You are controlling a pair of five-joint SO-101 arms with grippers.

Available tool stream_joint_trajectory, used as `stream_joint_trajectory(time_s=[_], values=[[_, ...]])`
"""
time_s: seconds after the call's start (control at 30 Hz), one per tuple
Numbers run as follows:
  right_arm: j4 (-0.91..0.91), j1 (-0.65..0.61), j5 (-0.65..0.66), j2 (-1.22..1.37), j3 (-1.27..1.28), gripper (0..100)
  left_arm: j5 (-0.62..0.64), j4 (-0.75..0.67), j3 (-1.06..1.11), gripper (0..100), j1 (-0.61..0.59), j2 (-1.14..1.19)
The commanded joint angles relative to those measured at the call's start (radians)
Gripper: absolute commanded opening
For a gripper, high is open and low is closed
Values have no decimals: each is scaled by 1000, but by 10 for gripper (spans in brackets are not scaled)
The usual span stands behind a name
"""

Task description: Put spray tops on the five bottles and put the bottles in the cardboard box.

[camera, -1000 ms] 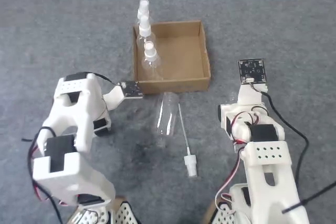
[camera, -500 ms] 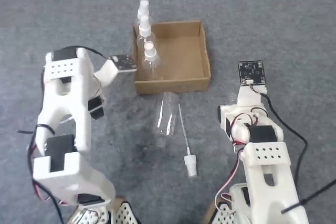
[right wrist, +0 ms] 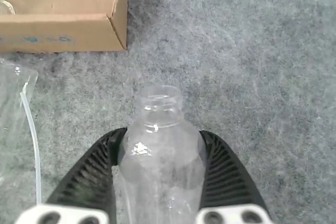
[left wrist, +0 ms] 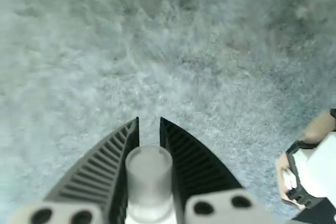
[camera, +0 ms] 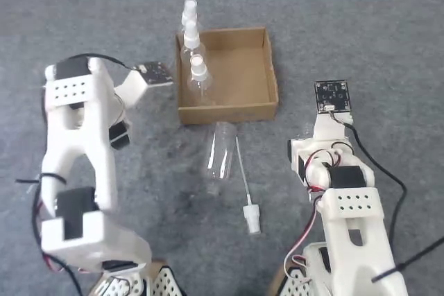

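Observation:
My left gripper (left wrist: 148,123) is shut on a translucent spray top (left wrist: 149,179), held above bare carpet; in the high view that arm (camera: 76,123) stands left of the cardboard box (camera: 267,74). My right gripper (right wrist: 161,136) is shut on a clear bottle (right wrist: 160,148) with an open neck, right of the box's front corner (right wrist: 113,24). Two topped bottles (camera: 198,77) stand in the box along its left wall, and a third (camera: 189,12) rises at its back left corner. An uncapped bottle (camera: 220,156) lies in front of the box beside a loose spray top (camera: 251,217) with a long tube.
Grey carpet (camera: 388,46) covers the table. The right arm (camera: 333,171) sits right of the lying bottle, its wrist camera (camera: 332,95) near the box's front right corner. Part of an arm (left wrist: 310,166) shows at the left wrist view's edge.
The left arm has risen and swung from the box's front left corner to the left of the box. The right arm has kept still.

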Motion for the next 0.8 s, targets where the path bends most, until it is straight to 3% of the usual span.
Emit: stream_joint_trajectory(time_s=[0.0,0.13,0.5,0.77], values=[[-22,15,15,-44,-17,8,95,38,-41,12,-5,-146],[-22,15,15,-44,-17,8,219,38,-42,12,-2,-184],[-22,15,15,-44,-17,7,411,32,-47,12,3,-354],[-21,10,15,-44,-17,7,611,-98,-42,12,3,-485]])
